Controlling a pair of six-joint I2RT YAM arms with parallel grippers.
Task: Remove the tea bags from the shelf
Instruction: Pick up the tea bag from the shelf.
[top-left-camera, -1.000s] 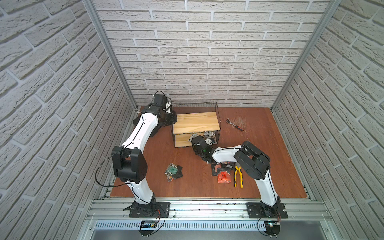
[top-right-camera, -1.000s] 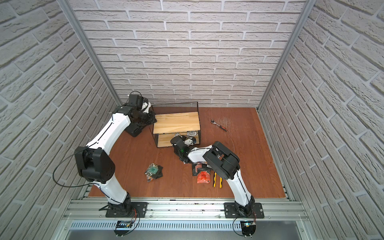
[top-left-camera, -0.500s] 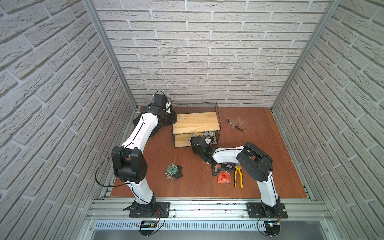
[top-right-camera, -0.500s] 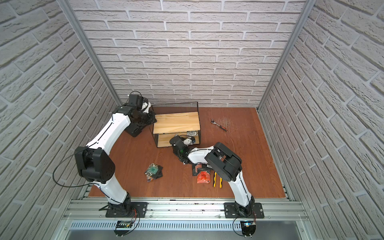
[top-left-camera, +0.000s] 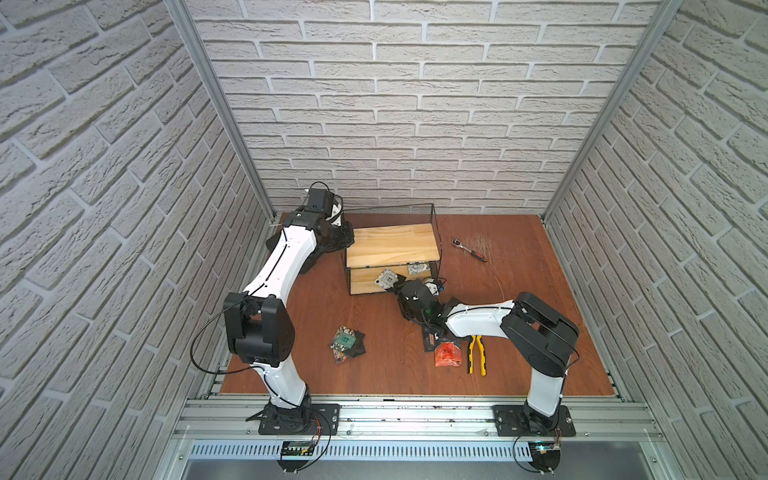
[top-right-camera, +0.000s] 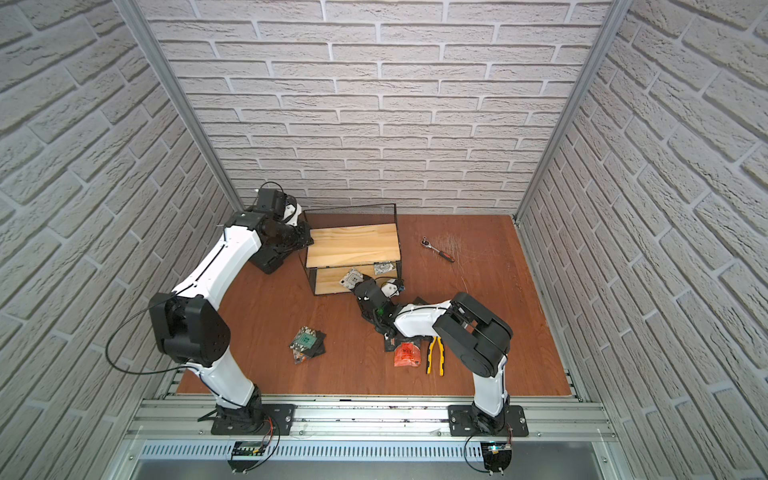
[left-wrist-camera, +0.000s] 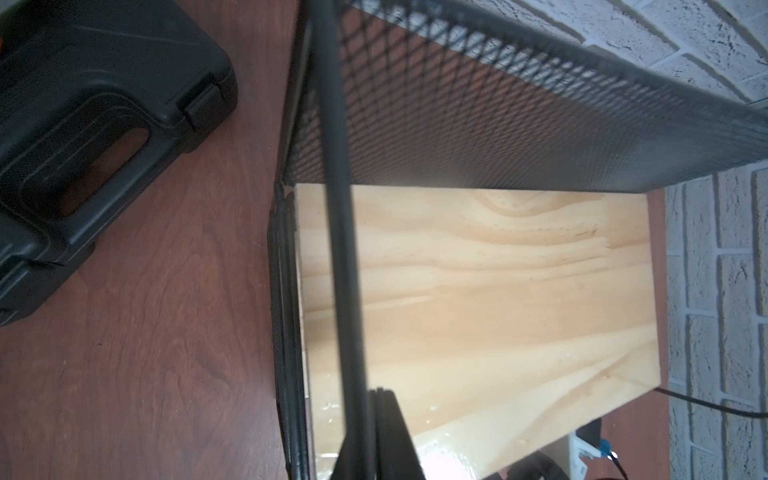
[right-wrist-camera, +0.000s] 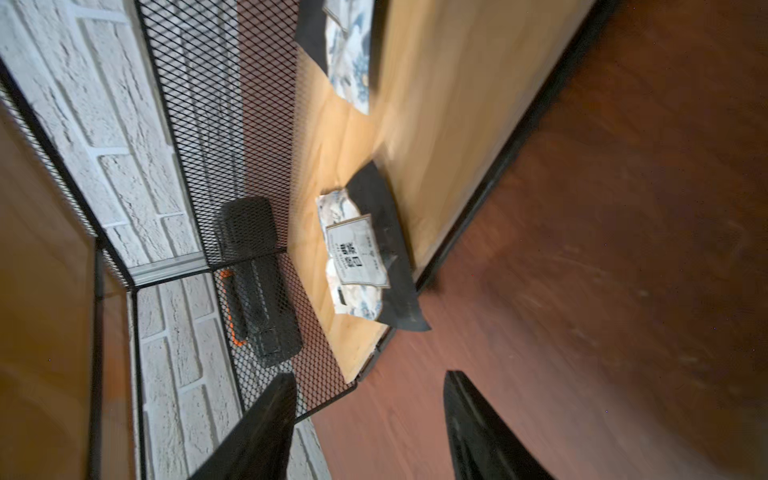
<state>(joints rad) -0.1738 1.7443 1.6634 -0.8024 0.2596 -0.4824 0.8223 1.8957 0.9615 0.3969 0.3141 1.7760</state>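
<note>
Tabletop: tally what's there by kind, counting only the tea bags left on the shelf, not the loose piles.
Shelf: 1
Tool case: 1
Ratchet wrench: 1
Pliers: 1
Tea bags on it: 2
Total: 6

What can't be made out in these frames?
- Shelf rear, lower tier: top views, upper board covers it.
- Left gripper: whether it grips wire; left wrist, edge cuts it.
- Tea bags by pliers, count: top views, right arm overlaps.
- Sachet print: right wrist, blurred.

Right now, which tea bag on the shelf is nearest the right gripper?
The tea bag overhanging the lower board's front edge, just ahead of the open right gripper; the other bag lies farther along the board.
</note>
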